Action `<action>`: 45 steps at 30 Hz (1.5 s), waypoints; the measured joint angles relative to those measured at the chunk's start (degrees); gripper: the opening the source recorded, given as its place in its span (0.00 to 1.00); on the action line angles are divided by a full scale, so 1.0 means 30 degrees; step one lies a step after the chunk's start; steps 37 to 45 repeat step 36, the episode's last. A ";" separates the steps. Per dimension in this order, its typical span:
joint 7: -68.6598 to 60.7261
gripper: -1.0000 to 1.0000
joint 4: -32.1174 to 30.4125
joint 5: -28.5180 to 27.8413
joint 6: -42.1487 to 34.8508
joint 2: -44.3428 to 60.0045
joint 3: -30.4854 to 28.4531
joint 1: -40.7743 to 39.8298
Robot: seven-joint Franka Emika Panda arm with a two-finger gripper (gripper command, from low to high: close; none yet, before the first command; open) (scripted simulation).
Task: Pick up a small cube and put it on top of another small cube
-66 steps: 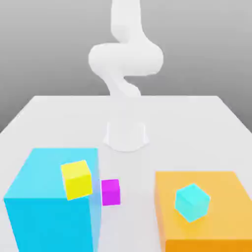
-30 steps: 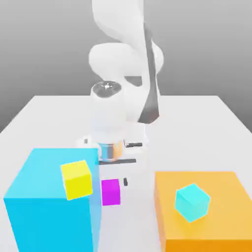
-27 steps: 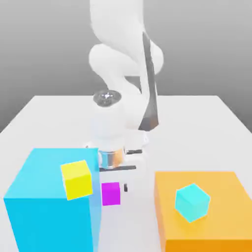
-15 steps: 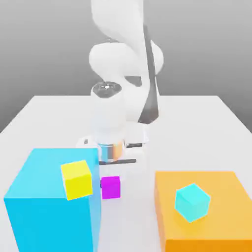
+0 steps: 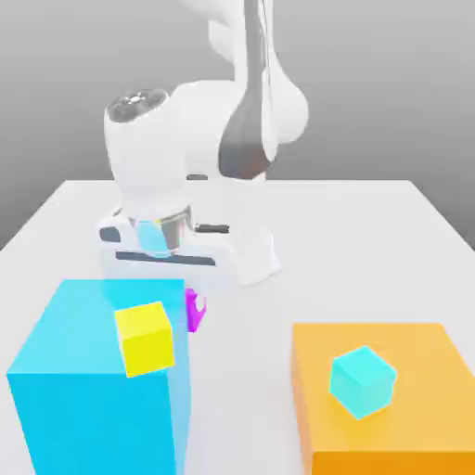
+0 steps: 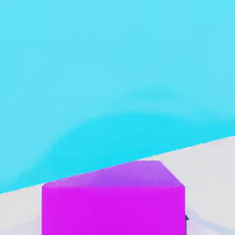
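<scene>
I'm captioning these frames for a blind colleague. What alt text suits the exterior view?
A white robot arm's pincer is shut on a small magenta cube, lifted beside a big blue block carrying a yellow cube. At the exterior view's right, an orange block carries a light cyan cube.

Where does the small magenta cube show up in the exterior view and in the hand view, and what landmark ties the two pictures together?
Exterior view: the magenta cube peeks out beside the big blue block's far upper corner, beneath the hand.
Hand view: the magenta cube sits large in the foreground.
Shared landmark: the big blue block, right behind the cube in the hand view, partly hiding it in the exterior view.
</scene>
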 joint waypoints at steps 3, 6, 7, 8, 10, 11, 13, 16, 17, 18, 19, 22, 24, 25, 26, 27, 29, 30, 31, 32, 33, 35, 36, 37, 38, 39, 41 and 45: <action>0.0239 0.00 0.1147 0.0458 -0.2554 -0.0898 -0.0509 -0.0458; -0.0071 0.00 0.2554 0.0711 -0.4965 -0.1673 -0.1014 -0.0800; -0.0606 0.00 0.3031 0.0639 -0.5289 -0.1646 -0.1065 -0.0722; -0.1268 0.00 0.3511 0.0513 -0.5472 -0.1534 -0.1075 -0.0591; -0.2763 0.00 0.4469 0.0226 -0.5637 -0.1200 -0.1033 -0.0256; -0.3543 0.00 0.4947 0.0072 -0.5681 -0.1011 -0.0998 -0.0076; -0.5128 0.00 0.5900 -0.0239 -0.5741 -0.0621 -0.0879 0.0257; -0.7504 0.00 0.7335 -0.0729 -0.5830 -0.0027 -0.0712 0.0791; -0.8294 0.00 0.7812 -0.0897 -0.5858 0.0171 -0.0657 0.0974; -0.9083 0.00 0.8291 -0.1065 -0.5883 0.0365 -0.0593 0.1150; -0.9872 0.00 0.8766 -0.1228 -0.5947 0.0588 -0.0522 0.1319; -1.2205 0.00 1.0177 -0.1721 -0.6316 0.1382 -0.0299 0.1822; -1.3755 0.00 1.1118 -0.2054 -0.6613 0.1934 -0.0090 0.2102; -1.4519 0.00 1.1588 -0.2234 -0.6763 0.2209 0.0010 0.2259; -1.5275 0.00 1.2059 -0.2429 -0.6916 0.2480 0.0118 0.2430; -1.6029 0.00 1.2526 -0.2618 -0.7064 0.2751 0.0231 0.2629; -1.7093 0.00 1.3119 -0.2815 -0.7182 0.3191 0.0278 0.2804; -1.7295 0.00 1.2880 -0.2817 -0.6652 0.3479 0.0271 0.2821; -1.7412 0.00 1.2508 -0.2798 -0.5976 0.3783 0.0258 0.2824; -1.7496 0.00 1.2068 -0.2766 -0.5225 0.4098 0.0194 0.2864; -1.7528 1.00 1.1831 -0.2757 -0.4819 0.4264 0.0184 0.2855; -1.7529 1.00 1.1831 -0.2756 -0.4820 0.4264 0.0184 0.2847; -1.7529 1.00 1.1831 -0.2757 -0.4820 0.4264 0.0184 0.2846; -1.7529 1.00 1.1831 -0.2757 -0.4820 0.4264 0.0184 0.2846; -1.7529 1.00 1.1831 -0.2757 -0.4820 0.4264 0.0184 0.2846; -1.7529 1.00 1.1831 -0.2757 -0.4820 0.4264 0.0184 0.2846; -1.7529 1.00 1.1831 -0.2757 -0.4820 0.4264 0.0184 0.2846; -1.7529 1.00 1.1831 -0.2757 -0.4820 0.4264 0.0184 0.2846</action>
